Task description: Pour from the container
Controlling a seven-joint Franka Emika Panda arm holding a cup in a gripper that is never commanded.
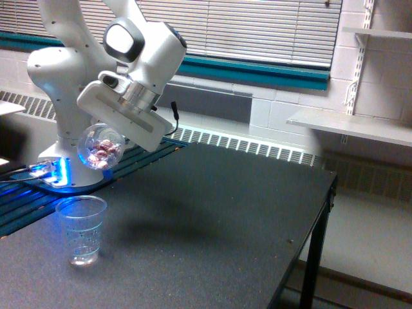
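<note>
Clear glossy plastic container

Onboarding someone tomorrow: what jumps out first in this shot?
The white arm's gripper holds a tipped clear container with pinkish pieces inside, hanging above the dark table. Below it, at the exterior view's left, stands an upright clear cup, lit blue by the arm's base.

Single exterior view, raised off the table's corner, looking obliquely across it, arm at mid-distance
</note>
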